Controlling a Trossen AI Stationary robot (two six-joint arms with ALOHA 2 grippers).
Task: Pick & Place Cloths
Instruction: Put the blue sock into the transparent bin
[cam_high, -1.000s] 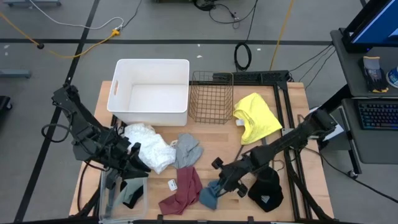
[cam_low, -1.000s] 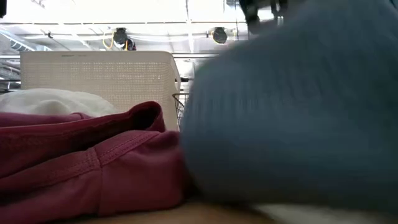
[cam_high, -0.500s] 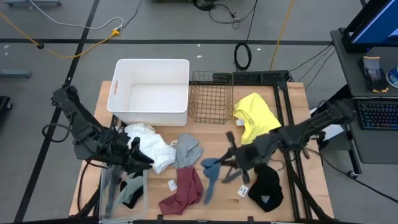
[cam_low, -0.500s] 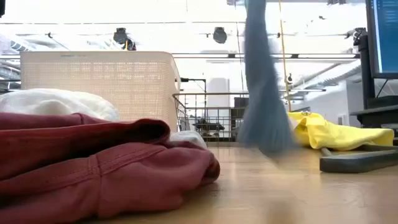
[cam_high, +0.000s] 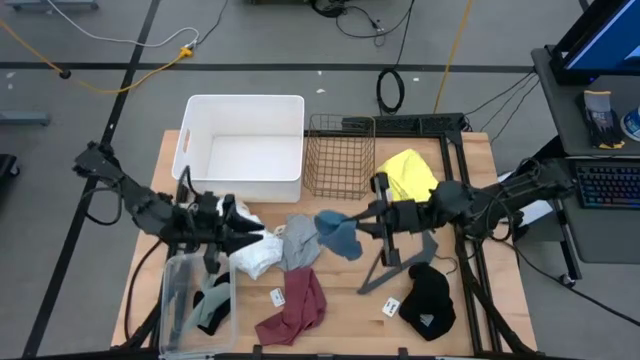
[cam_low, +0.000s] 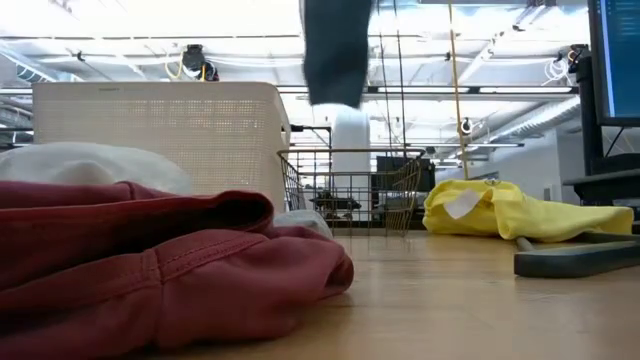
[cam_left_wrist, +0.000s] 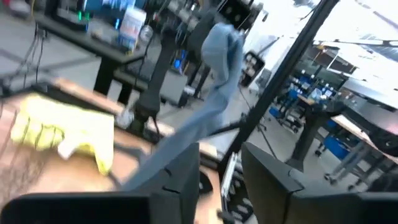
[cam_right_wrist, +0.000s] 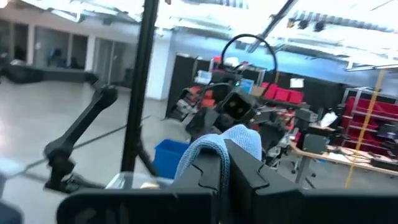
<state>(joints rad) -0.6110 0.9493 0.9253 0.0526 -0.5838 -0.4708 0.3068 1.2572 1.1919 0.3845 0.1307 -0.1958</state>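
Low view: maroon cloth (cam_low: 150, 270) on wooden table (cam_low: 470, 310).

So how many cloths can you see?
At least 7: white cloth under the left gripper, grey cloth mid-table, maroon cloth at the front, black cloth front right, yellow cloth by the wire basket, blue cloth held up by the right gripper, more cloths in the clear tub.

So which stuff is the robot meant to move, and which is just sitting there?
For the job: blue cloth held up by the right gripper; white cloth; grey cloth; maroon cloth; yellow cloth; black cloth.

Just there: white bin; wire basket; hanger; clear tub.
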